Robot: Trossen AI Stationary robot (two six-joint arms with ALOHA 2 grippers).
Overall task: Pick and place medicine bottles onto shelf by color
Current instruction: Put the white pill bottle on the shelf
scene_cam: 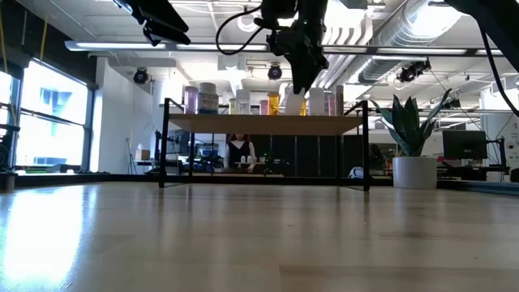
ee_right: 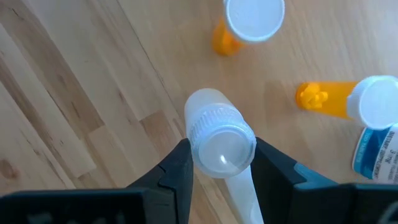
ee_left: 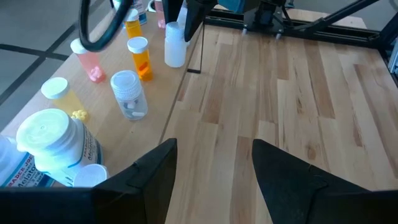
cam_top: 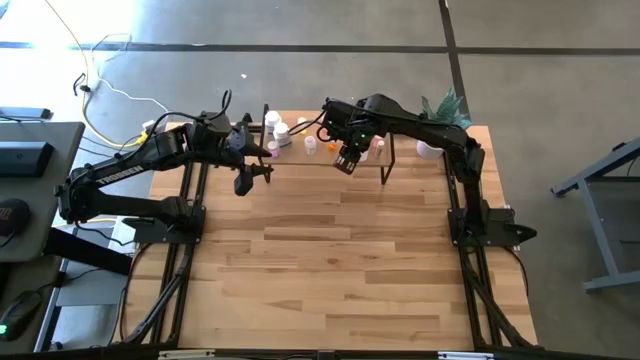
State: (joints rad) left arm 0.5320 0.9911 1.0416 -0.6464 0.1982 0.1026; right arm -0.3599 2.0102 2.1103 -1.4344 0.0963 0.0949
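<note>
The shelf (scene_cam: pixel 268 123) stands at the table's far edge with several white, orange and pink bottles on it. My right gripper (ee_right: pixel 221 163) points down over the shelf and is shut on a small white bottle (ee_right: pixel 214 124) with a clear cap. Two orange bottles (ee_right: pixel 329 99) stand beside it. My left gripper (ee_left: pixel 214 177) is open and empty, above the table just in front of the shelf's left part. Its wrist view shows a large white labelled bottle (ee_left: pixel 53 146), a clear one (ee_left: pixel 129 93), an orange one (ee_left: pixel 140 59) and a pink one (ee_left: pixel 87 59) on the shelf. My right gripper pinches the white bottle's cap (ee_right: pixel 200 148) between its two fingers, one on either side. The fingers come from above, pointing down. The bottle stands upright among the others on the shelf top (scene_cam: pixel 290 101); whether its base touches the shelf, I cannot tell.
A white plant pot (scene_cam: pixel 413 170) with a green plant stands to the right of the shelf. The shelf's black legs (scene_cam: pixel 366 146) stand on the table. The wide wooden tabletop (cam_top: pixel 340 260) lies in front of the shelf.
</note>
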